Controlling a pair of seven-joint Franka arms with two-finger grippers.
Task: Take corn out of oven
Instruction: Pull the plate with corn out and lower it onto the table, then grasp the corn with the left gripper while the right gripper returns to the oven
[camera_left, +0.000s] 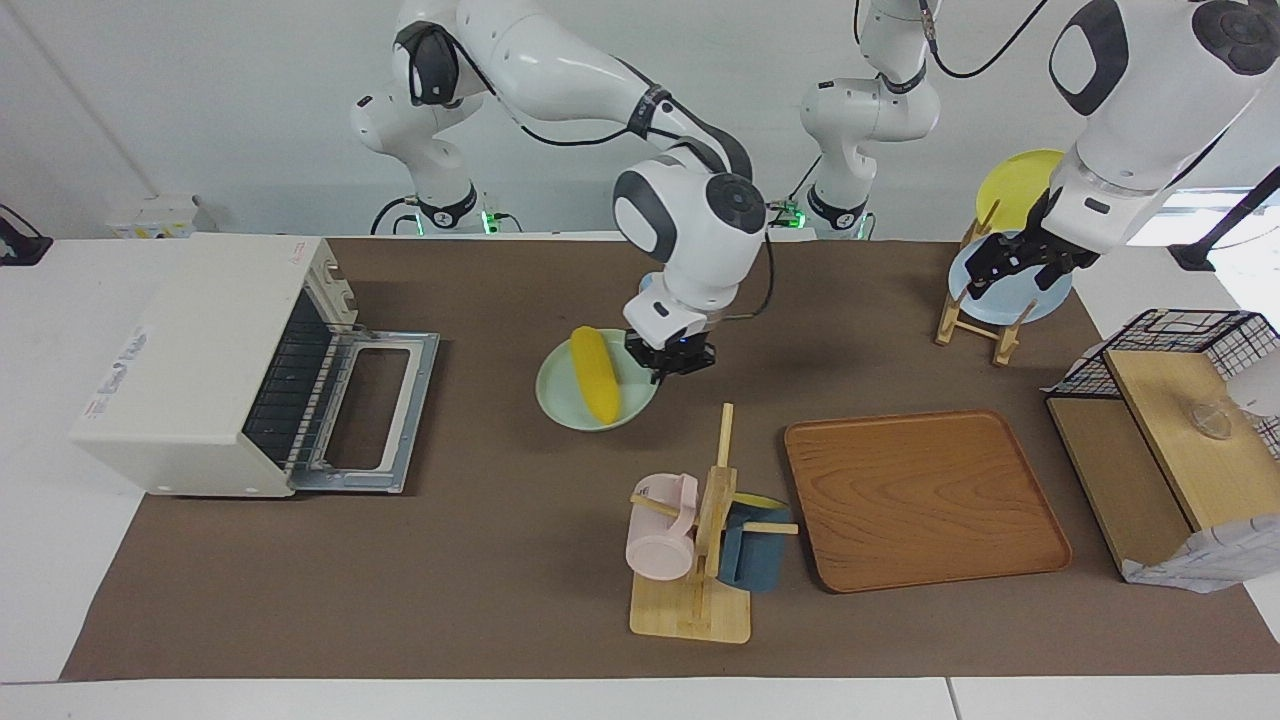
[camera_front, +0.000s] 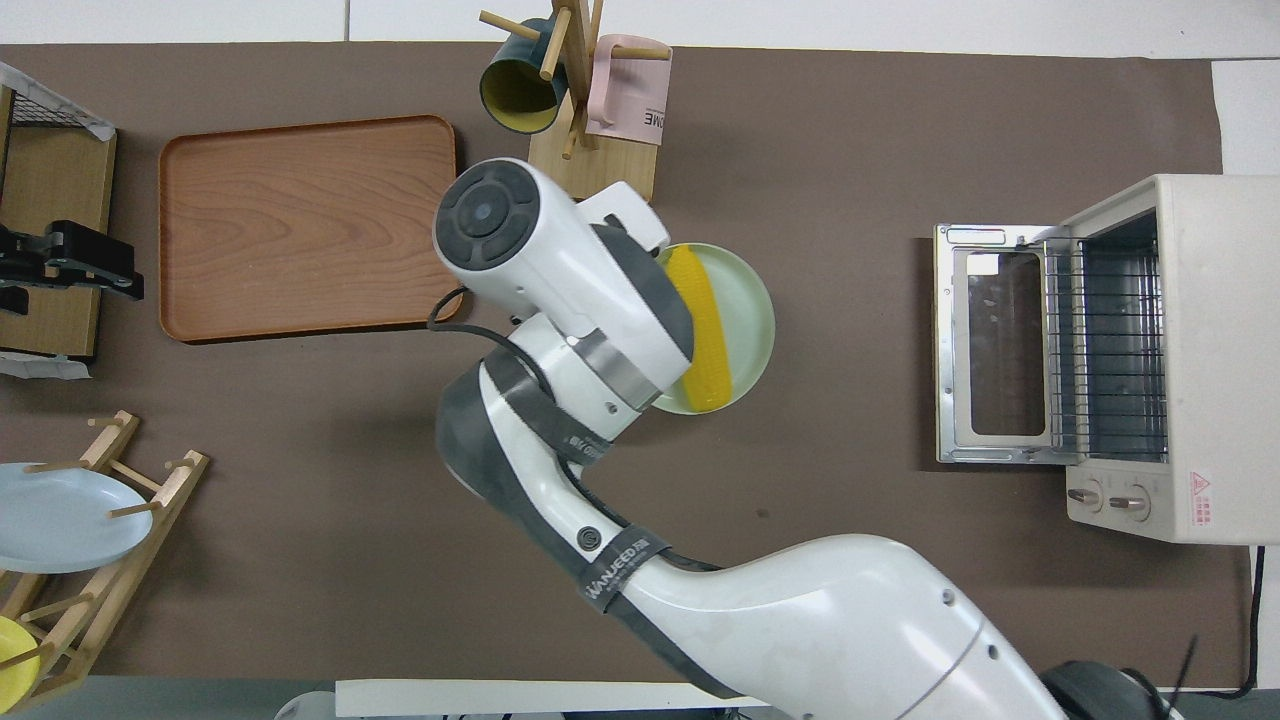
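The yellow corn (camera_left: 596, 388) lies on a pale green plate (camera_left: 560, 395), outside the oven. My right gripper (camera_left: 668, 362) is shut on that plate's rim and holds it low over the middle of the mat. In the overhead view the corn (camera_front: 700, 330) and plate (camera_front: 752, 310) show beside the right arm, which hides the gripper. The white oven (camera_left: 190, 360) stands at the right arm's end with its door (camera_left: 375, 410) folded down; its wire rack (camera_front: 1110, 340) is bare. My left gripper (camera_left: 1015, 262) waits over the wire shelf.
A mug tree (camera_left: 700, 530) with a pink and a blue mug stands farther from the robots than the plate. A wooden tray (camera_left: 925, 500) lies beside it. A dish rack (camera_left: 975, 320) with a blue and a yellow plate and a wire shelf (camera_left: 1170, 400) stand at the left arm's end.
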